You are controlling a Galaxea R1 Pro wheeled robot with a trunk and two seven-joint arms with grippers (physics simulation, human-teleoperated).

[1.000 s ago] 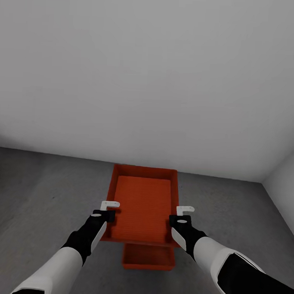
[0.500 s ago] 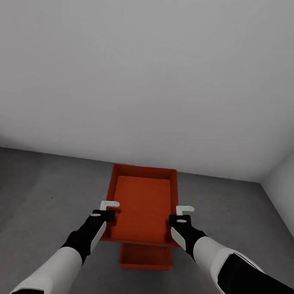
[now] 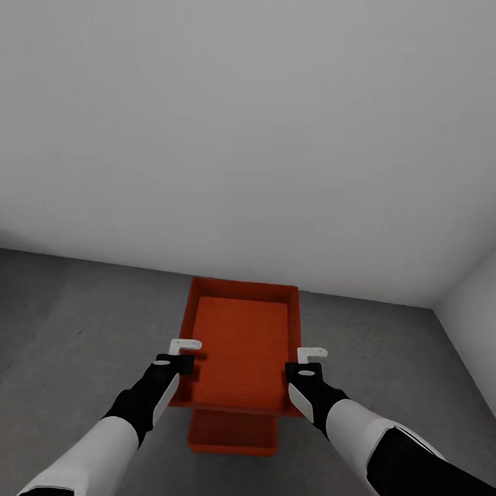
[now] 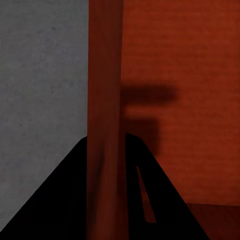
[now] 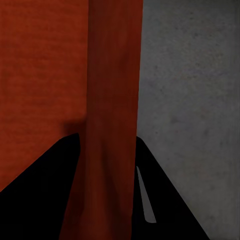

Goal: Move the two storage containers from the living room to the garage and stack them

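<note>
I hold one orange-red storage container (image 3: 239,342) level above the dark grey floor (image 3: 69,326) of the garage. My left gripper (image 3: 185,354) is shut on its left wall (image 4: 105,120), and my right gripper (image 3: 309,361) is shut on its right wall (image 5: 112,100). The other storage container (image 3: 232,433) rests on the floor underneath. Just its near end shows below the held one's near edge, slightly left of centre; the rest is hidden.
A plain white wall (image 3: 254,132) rises just beyond the containers. A second white wall (image 3: 477,318) meets it at the right, forming a corner. Bare concrete extends to the left.
The whole view has drifted, so the container on the floor and the wall corner now sit further left in the picture. Both grips and the held container look the same.
</note>
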